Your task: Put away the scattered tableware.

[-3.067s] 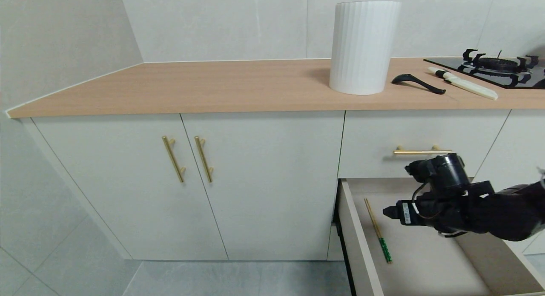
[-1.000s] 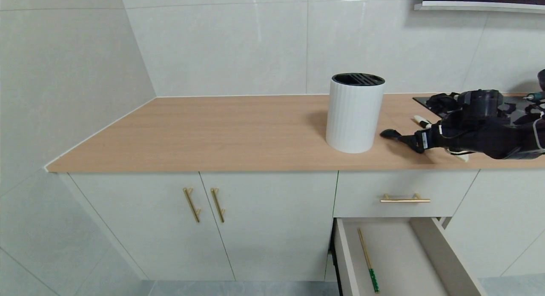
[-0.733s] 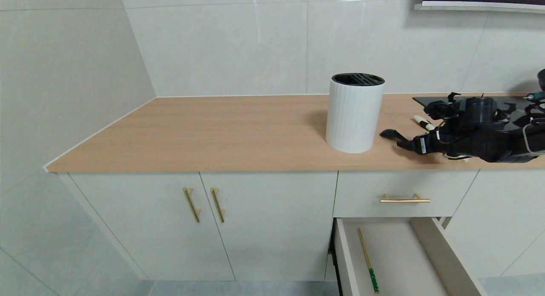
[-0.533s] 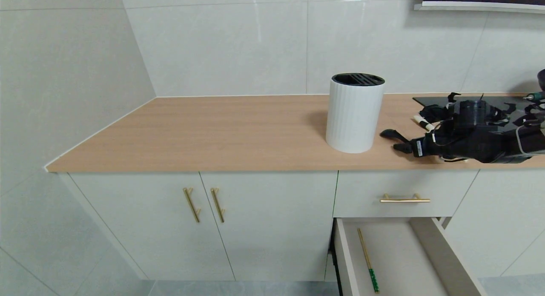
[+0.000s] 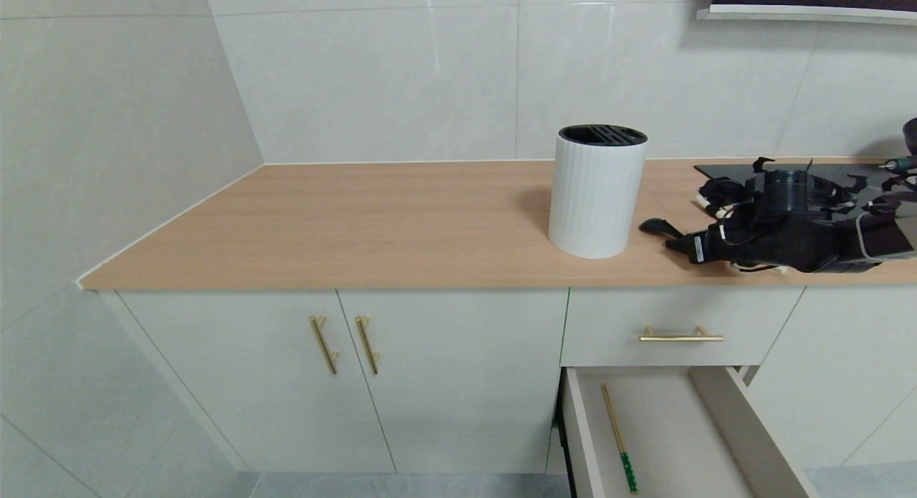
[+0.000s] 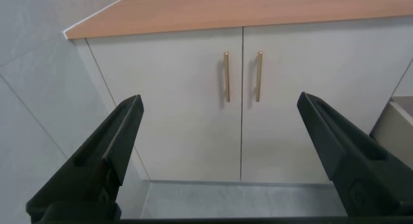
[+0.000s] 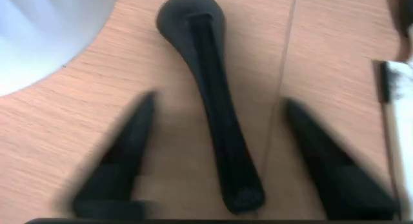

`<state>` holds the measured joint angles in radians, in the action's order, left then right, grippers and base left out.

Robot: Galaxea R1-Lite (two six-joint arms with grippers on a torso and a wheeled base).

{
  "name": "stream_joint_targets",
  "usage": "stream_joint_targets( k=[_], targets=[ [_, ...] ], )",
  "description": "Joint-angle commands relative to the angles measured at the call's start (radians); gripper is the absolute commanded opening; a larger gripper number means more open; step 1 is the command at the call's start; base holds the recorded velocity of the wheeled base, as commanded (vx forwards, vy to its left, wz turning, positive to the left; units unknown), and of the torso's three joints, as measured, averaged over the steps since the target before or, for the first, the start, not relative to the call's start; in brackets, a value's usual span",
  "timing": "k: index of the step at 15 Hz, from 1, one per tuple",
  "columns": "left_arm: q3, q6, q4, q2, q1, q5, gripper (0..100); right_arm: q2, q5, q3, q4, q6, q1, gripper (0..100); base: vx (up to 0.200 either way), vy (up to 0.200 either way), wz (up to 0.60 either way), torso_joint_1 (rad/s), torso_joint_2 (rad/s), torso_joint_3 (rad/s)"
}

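Note:
A black utensil (image 5: 653, 226) with a rounded end lies flat on the wooden counter (image 5: 401, 226), just right of the white ribbed holder (image 5: 598, 190). My right gripper (image 5: 677, 245) sits low over it, open, with one finger (image 7: 122, 159) on each side of the black utensil (image 7: 213, 114) and not touching it. A white knife (image 7: 393, 121) lies beside it, mostly hidden by my arm in the head view. Chopsticks (image 5: 616, 433) with green ends lie in the open drawer (image 5: 575, 441). My left gripper (image 6: 219, 101) hangs open in front of the cabinet doors (image 6: 193, 108).
A black stove top (image 5: 723, 170) lies at the counter's far right behind my arm. The holder (image 7: 45, 30) stands close to the utensil's rounded end. A shut drawer with a gold handle (image 5: 680, 334) is above the open one. The counter's left part is bare.
The head camera has risen since the oldest frame. My right arm came up from the drawer to the counter, then sank over the last second until its fingers straddle the black utensil.

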<state>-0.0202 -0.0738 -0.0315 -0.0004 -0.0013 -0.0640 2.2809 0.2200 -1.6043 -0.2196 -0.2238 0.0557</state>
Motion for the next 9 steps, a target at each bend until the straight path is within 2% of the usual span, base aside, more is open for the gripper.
stream_joint_targets(
  k=[1,5,7,9],
  targets=[
    [0.000,0.000,-0.001,0.000,0.000,0.000,100,0.017,-0.002,-0.002,0.005,0.000,0.001,0,0.000,0.000,0.00,0.000,0.00,0.000],
    [0.000,0.000,-0.001,0.000,0.000,0.000,100,0.017,-0.002,-0.008,0.005,0.001,0.001,0,0.000,0.000,0.00,0.000,0.00,0.000],
    [-0.001,0.000,-0.001,0.000,0.000,0.000,100,-0.029,-0.005,-0.002,0.029,0.077,-0.001,0,0.000,0.000,0.00,0.000,0.00,0.000],
    [-0.001,0.000,-0.001,0.000,0.000,0.000,100,-0.155,-0.011,0.009,0.174,0.176,-0.001,0,0.000,0.000,0.00,0.000,0.00,0.000]
  ],
)
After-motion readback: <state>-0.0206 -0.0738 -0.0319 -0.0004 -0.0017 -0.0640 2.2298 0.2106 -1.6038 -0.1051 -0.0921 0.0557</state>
